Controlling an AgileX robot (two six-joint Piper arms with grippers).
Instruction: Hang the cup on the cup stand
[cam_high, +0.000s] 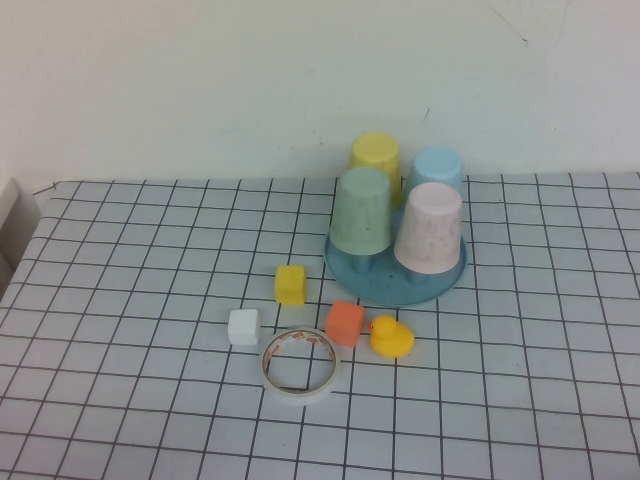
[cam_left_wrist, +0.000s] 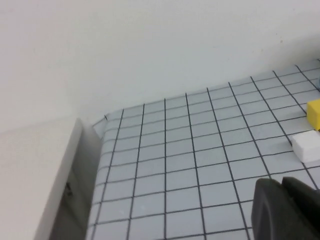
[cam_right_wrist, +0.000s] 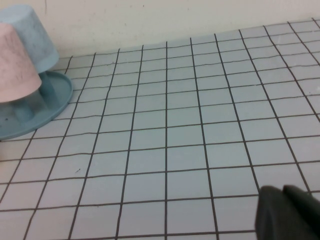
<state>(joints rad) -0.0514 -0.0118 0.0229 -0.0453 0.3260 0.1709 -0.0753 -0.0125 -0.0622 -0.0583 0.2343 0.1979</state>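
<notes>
The pale pink cup (cam_high: 429, 228) sits upside down on the blue-teal cup stand (cam_high: 395, 280), at its front right. It also shows in the right wrist view (cam_right_wrist: 15, 62) on the stand (cam_right_wrist: 47, 105). Neither arm shows in the high view. My left gripper (cam_left_wrist: 282, 185) is shut and empty, high over the table's left part. My right gripper (cam_right_wrist: 282, 192) is shut and empty, over bare table to the right of the stand.
A mint-green cup (cam_high: 361, 210), a light-blue cup (cam_high: 437, 170) and a yellow cup (cam_high: 376, 160) also sit upside down on the stand. In front lie a yellow block (cam_high: 290, 284), white block (cam_high: 244, 327), orange block (cam_high: 345, 322), rubber duck (cam_high: 390, 336) and tape roll (cam_high: 299, 365).
</notes>
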